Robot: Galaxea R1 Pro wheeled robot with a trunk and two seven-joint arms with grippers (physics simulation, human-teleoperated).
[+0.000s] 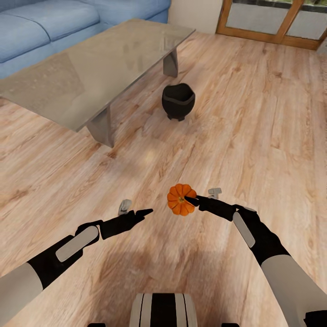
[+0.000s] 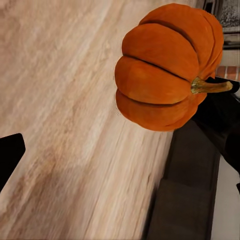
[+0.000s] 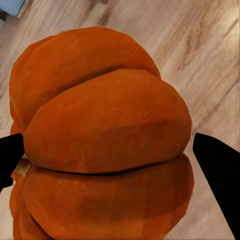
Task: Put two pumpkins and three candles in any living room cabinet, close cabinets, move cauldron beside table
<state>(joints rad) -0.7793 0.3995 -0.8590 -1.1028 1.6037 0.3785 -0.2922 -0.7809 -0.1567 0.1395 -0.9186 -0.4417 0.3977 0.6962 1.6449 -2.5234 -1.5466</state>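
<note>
Right end effector [image 1: 190, 200] clamped on a small bright orange ribbed pumpkin [image 1: 180, 199], held above the light wooden plank floor [image 1: 254, 136] near the robot, right of centre; black fingers [image 3: 217, 170] bracket the pumpkin's flanks in the right wrist view, stem a short olive stub [image 2: 210, 87]. Left end effector [image 1: 144, 212] to the left of the pumpkin, apart from it, carrying nothing; whether its fingers are apart or together, cannot tell. Round black cauldron [image 1: 178, 101] with bulging belly stands upright on the floor farther off, just beside the right side of the low rectangular glass-topped surface [image 1: 91, 72] with grey slab legs. Blue upholstered sofa [image 1: 50, 27] at far left behind the surface. Wood-framed glazed doors [image 1: 272, 22] at far right.
</note>
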